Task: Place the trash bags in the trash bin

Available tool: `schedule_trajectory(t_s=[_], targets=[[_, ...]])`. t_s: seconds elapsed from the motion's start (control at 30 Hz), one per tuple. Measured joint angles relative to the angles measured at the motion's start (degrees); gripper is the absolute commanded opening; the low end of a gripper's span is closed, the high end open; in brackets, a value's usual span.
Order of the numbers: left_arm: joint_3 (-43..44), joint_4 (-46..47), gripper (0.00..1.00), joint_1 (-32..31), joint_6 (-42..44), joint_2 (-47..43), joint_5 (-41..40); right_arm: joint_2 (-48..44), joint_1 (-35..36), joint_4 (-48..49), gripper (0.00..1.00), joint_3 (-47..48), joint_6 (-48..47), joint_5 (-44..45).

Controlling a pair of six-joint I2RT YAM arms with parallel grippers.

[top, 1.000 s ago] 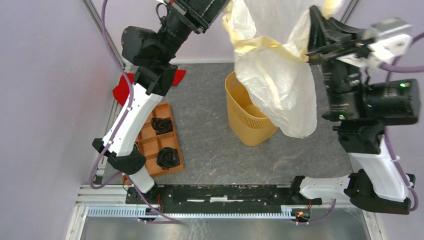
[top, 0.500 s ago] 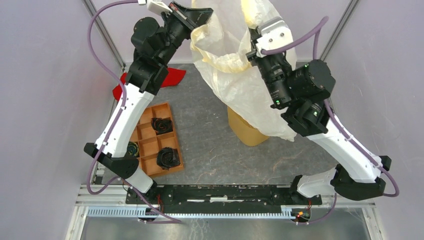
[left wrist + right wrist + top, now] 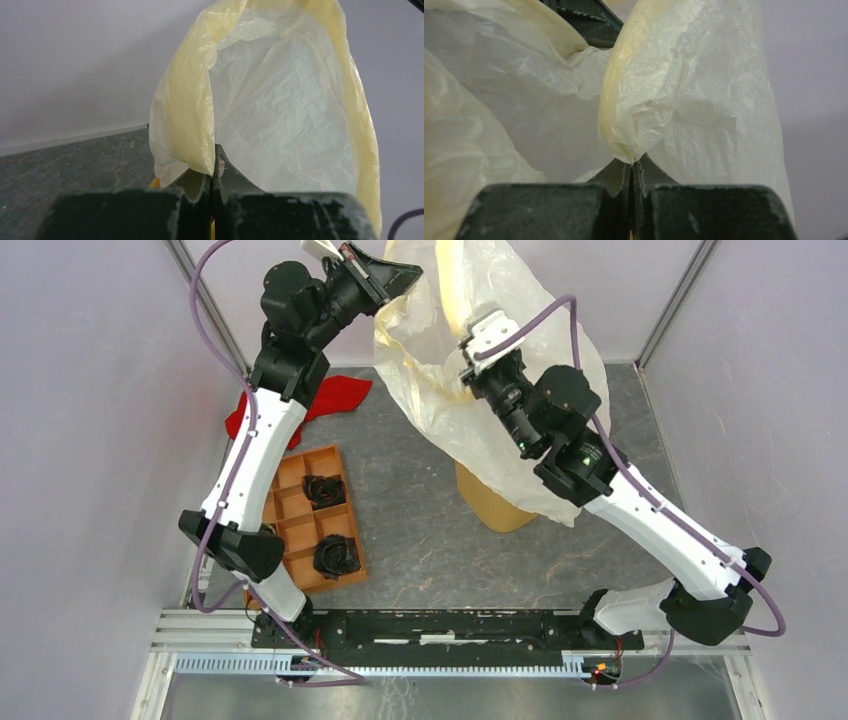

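The cream-white translucent trash bag (image 3: 470, 420) hangs in the air between my two grippers, its mouth held open at the top. My left gripper (image 3: 408, 282) is shut on the bag's yellowish rim (image 3: 192, 115) at the upper left. My right gripper (image 3: 466, 352) is shut on the opposite rim fold (image 3: 629, 145). The bag drapes down over the orange-yellow mesh trash bin (image 3: 495, 505), which stands on the grey mat; only the bin's lower part shows below the bag. A sliver of the bin shows in the left wrist view (image 3: 155, 183).
An orange compartment tray (image 3: 290, 530) with black items lies at the left, under my left arm. A red cloth (image 3: 335, 395) lies at the back left. Metal frame posts (image 3: 668, 302) stand at the back corners.
Both grippers, still shut on the bag, have moved left and closer together. The bag has shifted left with them and now covers most of the bin.
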Motion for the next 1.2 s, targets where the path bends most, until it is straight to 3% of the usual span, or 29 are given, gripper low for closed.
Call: schedule_trajectory(t_s=[0.13, 0.3, 0.4, 0.57, 0.63, 0.77, 0.87, 1.0, 1.2], targets=[[0.07, 2.49, 0.02, 2.56, -0.11, 2.01, 4.15, 0.66, -6.49, -0.2, 0.01, -0.17, 5.27, -3.39], [0.79, 4.74, 0.02, 5.9, -0.7, 3.96, 5.55, 8.35, -16.09, -2.82, 0.04, 11.8, 14.03, -12.07], [0.81, 5.35, 0.02, 7.08, -1.53, 4.48, 5.62, 12.61, -18.82, -5.25, 0.04, 17.94, 20.0, -16.85], [-1.55, 10.08, 0.07, 7.37, -5.46, 4.68, 9.79, 12.07, -19.93, -4.52, 0.05, 15.41, 30.01, -23.39], [-3.13, 12.74, 0.19, 7.34, -8.41, 4.72, 12.76, 11.89, -19.93, -3.19, 0.02, 14.91, 33.27, -25.33], [-4.02, 16.9, 0.73, 7.34, -12.87, 4.85, 17.62, 12.31, -19.93, -2.49, 0.01, 16.2, 36.41, -26.58], [-4.96, 18.64, 0.98, 7.13, -14.51, 3.74, 20.72, 12.41, -19.93, -1.03, 0.01, 16.35, 38.4, -26.49], [-5.03, 15.06, 1.0, 5.9, -12.39, 1.18, 23.15, 12.7, -19.93, 0.74, 0.01, 16.35, 42.23, -24.94], [-4.33, 3.43, 1.0, -0.37, -0.24, -4.31, 21.62, 13.07, -19.93, 3.85, 0.01, 16.31, 49.33, -23.21]])
